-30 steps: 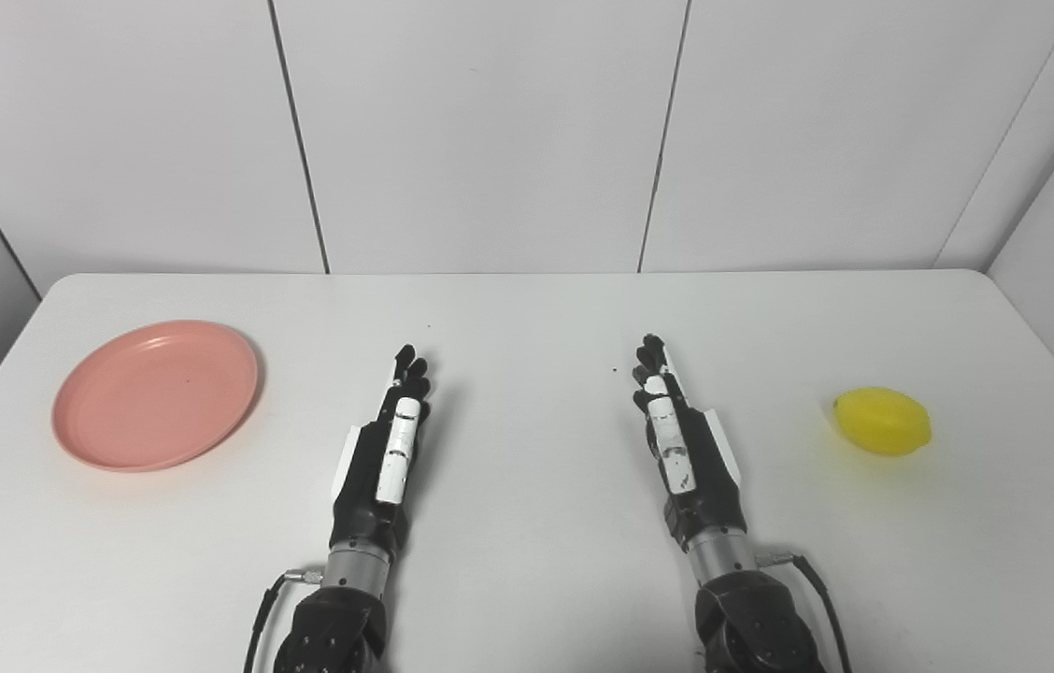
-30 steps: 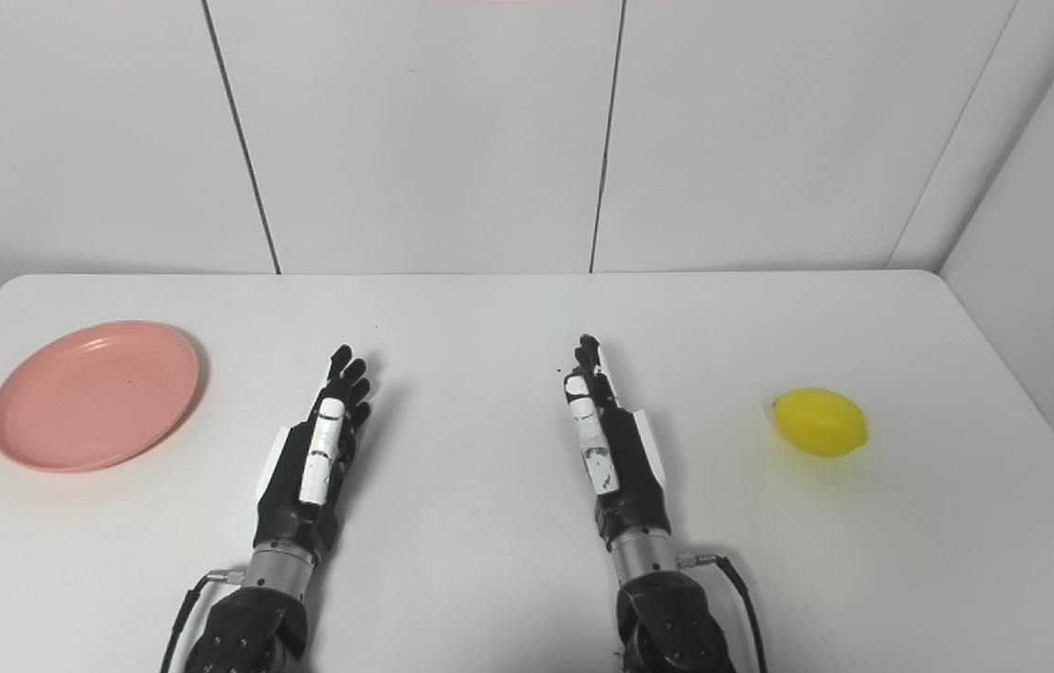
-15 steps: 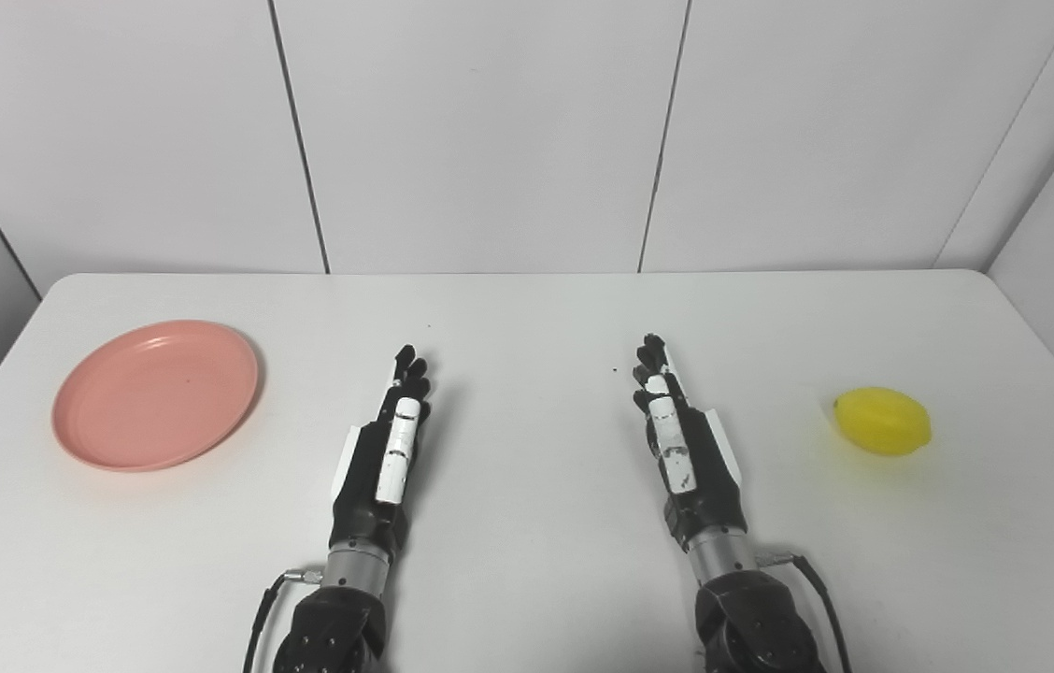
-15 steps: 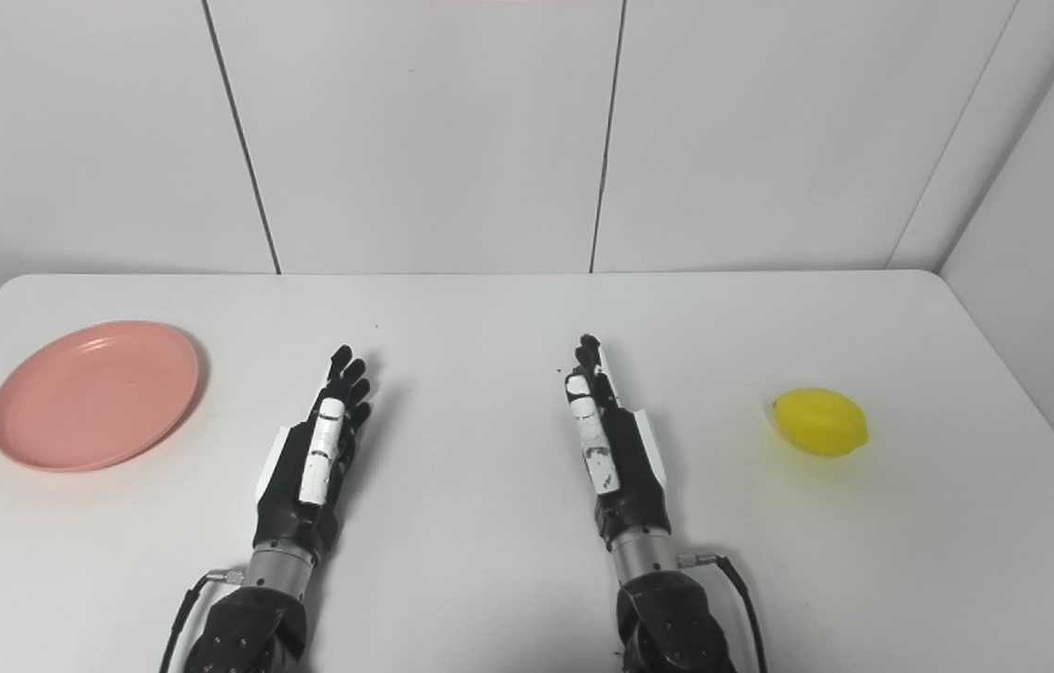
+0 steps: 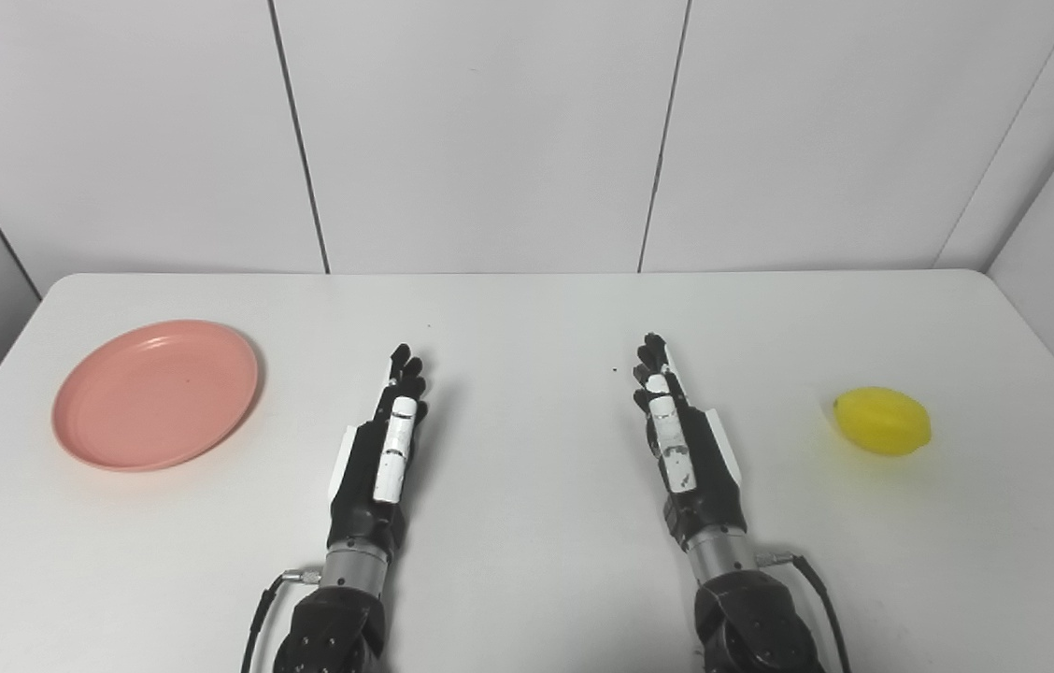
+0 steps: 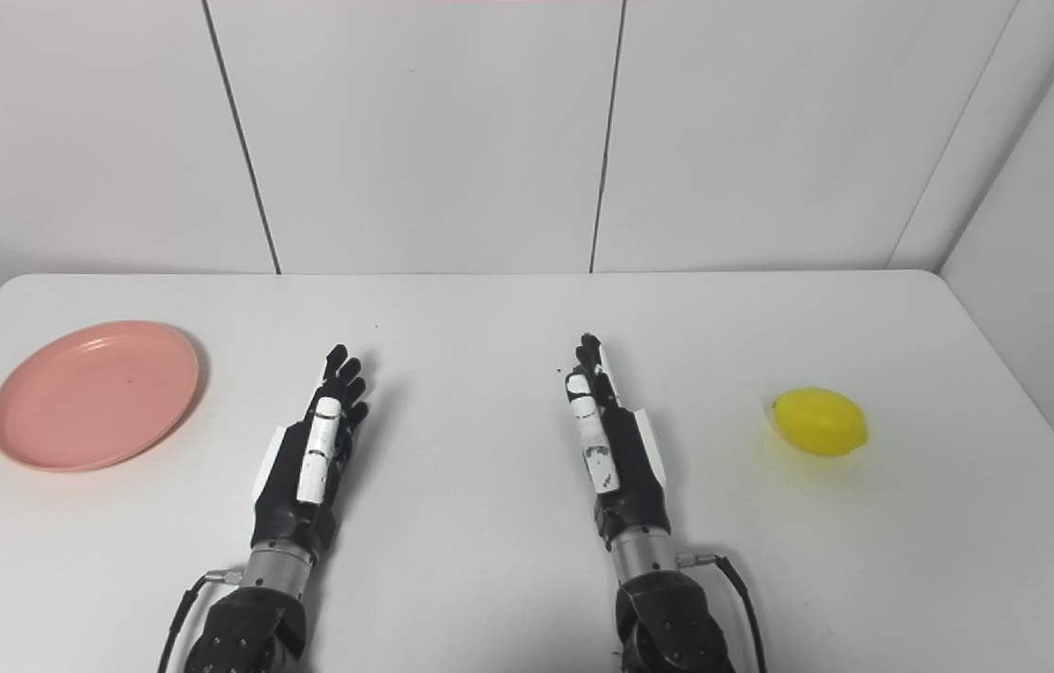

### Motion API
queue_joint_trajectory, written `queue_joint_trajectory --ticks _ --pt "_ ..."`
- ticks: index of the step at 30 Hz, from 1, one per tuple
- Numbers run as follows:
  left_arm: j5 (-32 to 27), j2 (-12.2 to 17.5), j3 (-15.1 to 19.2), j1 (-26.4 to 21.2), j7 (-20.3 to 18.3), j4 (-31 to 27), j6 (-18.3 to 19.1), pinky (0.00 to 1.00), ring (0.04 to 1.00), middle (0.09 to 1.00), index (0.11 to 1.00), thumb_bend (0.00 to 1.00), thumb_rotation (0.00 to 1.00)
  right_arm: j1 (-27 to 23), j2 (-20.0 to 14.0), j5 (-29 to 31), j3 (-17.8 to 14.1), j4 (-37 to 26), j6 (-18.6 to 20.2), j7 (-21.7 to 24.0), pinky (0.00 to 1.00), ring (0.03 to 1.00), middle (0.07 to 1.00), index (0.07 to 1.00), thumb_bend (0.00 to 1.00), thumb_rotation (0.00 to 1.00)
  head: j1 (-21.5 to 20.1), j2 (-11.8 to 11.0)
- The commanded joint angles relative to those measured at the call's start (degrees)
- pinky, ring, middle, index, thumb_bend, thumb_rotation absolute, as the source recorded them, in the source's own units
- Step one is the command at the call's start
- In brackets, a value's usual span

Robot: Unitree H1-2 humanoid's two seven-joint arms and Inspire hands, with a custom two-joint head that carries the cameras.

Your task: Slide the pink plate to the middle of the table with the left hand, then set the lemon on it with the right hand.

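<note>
A white worktop [image 5: 527,308] with rounded far corners is seen filling the lower half of the frame, backed by white wall panels. A pink plate [image 5: 156,393] is set flat on it at the left of the frame, near the left edge. A lemon [image 5: 882,421] is laid directly on the surface at the right, well apart from the plate.
</note>
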Motion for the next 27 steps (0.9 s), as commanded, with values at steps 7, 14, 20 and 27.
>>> queue_joint_trajectory --ticks 7,14,20,27 --pt "0.36 -0.27 -0.09 -0.92 0.12 0.39 -3.9 1.0 1.0 1.0 1.0 0.51 1.0 -1.49 0.55 0.07 -0.13 -1.64 -2.2 -0.03 1.0 1.0 1.0 1.0 0.8 1.0 -0.02 -0.11" --pt "0.65 -0.21 -0.14 -0.89 0.39 0.63 -4.67 1.0 1.0 1.0 1.0 0.52 1.0 -1.64 0.41 -0.02 -0.12 -1.81 -1.73 0.02 1.0 1.0 1.0 1.0 0.8 1.0 -0.08 -0.14" --pt "1.31 -0.15 -0.24 -0.77 0.74 0.49 -4.46 1.0 1.0 1.0 1.0 0.5 1.0 -1.88 0.41 -0.11 -0.22 -1.41 -2.1 -0.12 1.0 1.0 1.0 1.0 0.8 1.0 -0.09 -0.26" --pt "0.99 -0.18 -0.08 -0.94 0.33 0.67 -4.01 1.0 1.0 1.0 1.0 0.5 1.0 -1.95 0.45 -0.01 -0.24 -1.26 -2.46 -0.04 1.0 1.0 1.0 1.0 0.79 1.0 -0.14 -0.4"
